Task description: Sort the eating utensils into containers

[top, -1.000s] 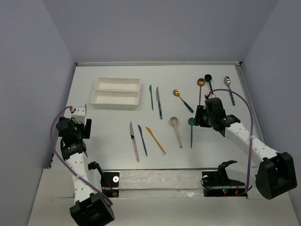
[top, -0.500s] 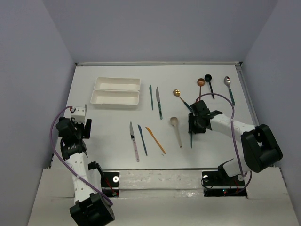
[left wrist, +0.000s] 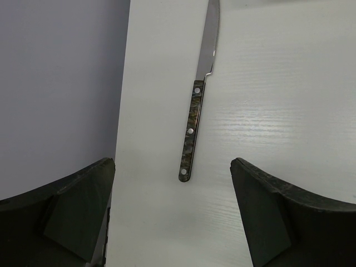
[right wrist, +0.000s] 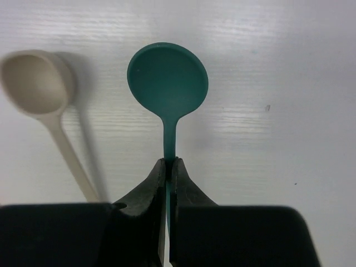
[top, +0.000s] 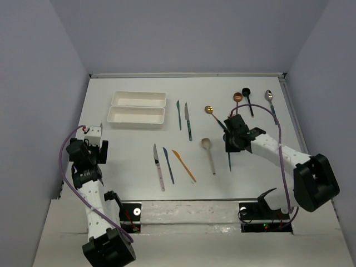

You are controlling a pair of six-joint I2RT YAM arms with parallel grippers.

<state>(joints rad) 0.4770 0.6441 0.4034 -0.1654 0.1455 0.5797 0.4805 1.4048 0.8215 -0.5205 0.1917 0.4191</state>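
The round-bowled teal spoon point(right wrist: 167, 78) is pinched by the right gripper point(right wrist: 167, 162) (half-open 1 second ago). The left gripper point(left wrist: 171, 167) is spread wide.

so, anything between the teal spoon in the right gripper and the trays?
Nothing upright. The right gripper holds the teal spoon. Flat on the table toward the trays lie a beige spoon, then a steel knife and a teal knife; a lifted carry should probably clear them.

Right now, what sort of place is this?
Probably a robot test cell: white table boxed by plain walls, a left arm and right arm bolted at its edge, cutlery laid out beside white trays.
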